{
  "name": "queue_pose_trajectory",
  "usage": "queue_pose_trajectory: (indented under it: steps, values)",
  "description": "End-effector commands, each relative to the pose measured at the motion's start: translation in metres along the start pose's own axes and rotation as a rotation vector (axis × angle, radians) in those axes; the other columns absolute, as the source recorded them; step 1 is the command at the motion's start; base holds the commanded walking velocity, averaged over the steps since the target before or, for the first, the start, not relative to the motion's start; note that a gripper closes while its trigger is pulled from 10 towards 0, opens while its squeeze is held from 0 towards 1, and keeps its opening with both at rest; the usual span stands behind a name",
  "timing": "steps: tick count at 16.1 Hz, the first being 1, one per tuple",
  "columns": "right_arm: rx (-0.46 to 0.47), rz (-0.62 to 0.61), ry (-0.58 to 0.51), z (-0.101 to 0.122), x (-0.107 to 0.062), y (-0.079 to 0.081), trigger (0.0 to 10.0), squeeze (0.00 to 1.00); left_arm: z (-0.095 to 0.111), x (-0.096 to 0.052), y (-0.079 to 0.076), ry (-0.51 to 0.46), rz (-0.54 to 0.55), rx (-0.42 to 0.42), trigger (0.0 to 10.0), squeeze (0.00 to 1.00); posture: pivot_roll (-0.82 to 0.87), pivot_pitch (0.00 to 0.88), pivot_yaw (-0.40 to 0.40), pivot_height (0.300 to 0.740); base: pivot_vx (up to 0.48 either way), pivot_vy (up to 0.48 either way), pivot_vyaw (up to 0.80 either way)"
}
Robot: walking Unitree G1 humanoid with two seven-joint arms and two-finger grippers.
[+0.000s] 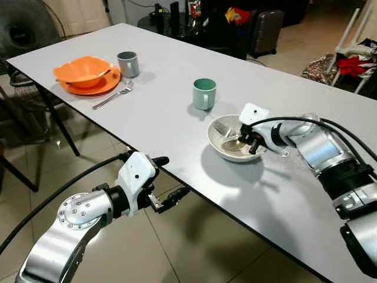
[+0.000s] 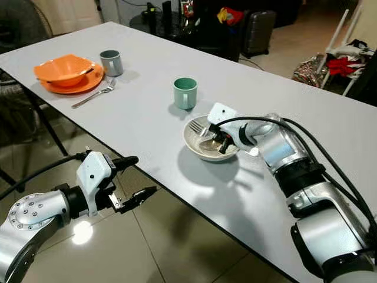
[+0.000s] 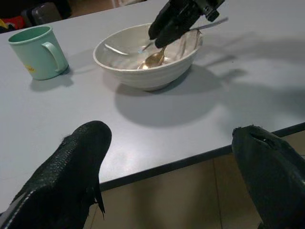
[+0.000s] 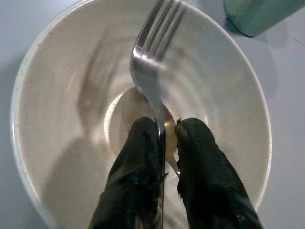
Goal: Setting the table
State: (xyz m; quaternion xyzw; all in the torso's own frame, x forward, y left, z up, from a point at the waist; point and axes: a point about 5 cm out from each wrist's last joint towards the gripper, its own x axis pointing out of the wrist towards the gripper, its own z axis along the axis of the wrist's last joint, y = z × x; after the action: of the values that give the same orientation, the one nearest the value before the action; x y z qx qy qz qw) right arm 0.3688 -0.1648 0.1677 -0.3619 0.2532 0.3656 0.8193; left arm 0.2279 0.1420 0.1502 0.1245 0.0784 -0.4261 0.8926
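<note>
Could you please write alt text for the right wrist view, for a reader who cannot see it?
The right gripper is open around a silver fork resting in a cream bowl with the tines pointing away from the camera. A gold-coloured spoon lies at the bowl's bottom, and a green mug stands on the table just beyond the rim.

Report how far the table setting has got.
One place looks set: orange bowl on its plate, grey mug, fork beside. In hand: nothing yet; the right gripper is open around a second fork in the white bowl, where a spoon lies; green mug stands behind. Left: laying that cutlery beside the bowl, probably. The left gripper hangs open off the table edge.
</note>
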Motion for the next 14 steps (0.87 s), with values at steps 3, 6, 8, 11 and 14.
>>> queue_pose_trajectory:
  steps: [3, 6, 8, 11, 14]
  values:
    - [-0.024, -0.017, -0.021, 0.009, -0.002, -0.007, 10.0, 0.65, 0.003, -0.001, -0.001, 0.000, -0.011, 0.011, 10.0, 0.14, -0.04, 0.000, 0.043, 0.740, 0.000, 0.000, 0.00]
    - [-0.007, -0.032, -0.047, 0.010, -0.004, -0.010, 10.0, 0.76, 0.003, 0.000, -0.001, 0.000, -0.008, 0.013, 10.0, 0.15, -0.04, 0.000, 0.043, 0.740, 0.000, 0.000, 0.00]
    - [0.079, -0.077, -0.163, 0.016, -0.023, -0.019, 10.0, 1.00, 0.006, 0.001, 0.001, -0.012, 0.032, 0.015, 10.0, 0.14, -0.03, 0.000, 0.019, 0.740, 0.000, 0.000, 0.00]
    - [0.308, -0.216, -0.410, 0.020, -0.055, -0.015, 10.0, 1.00, 0.015, 0.014, 0.015, -0.071, 0.226, 0.002, 10.0, 0.09, -0.05, 0.000, 0.036, 0.740, 0.000, 0.000, 0.00]
    - [0.461, -0.411, -0.637, 0.023, -0.074, 0.012, 10.0, 1.00, 0.027, 0.019, 0.039, -0.133, 0.532, 0.025, 10.0, 0.08, -0.06, 0.004, 0.063, 0.740, 0.000, 0.000, 0.00]
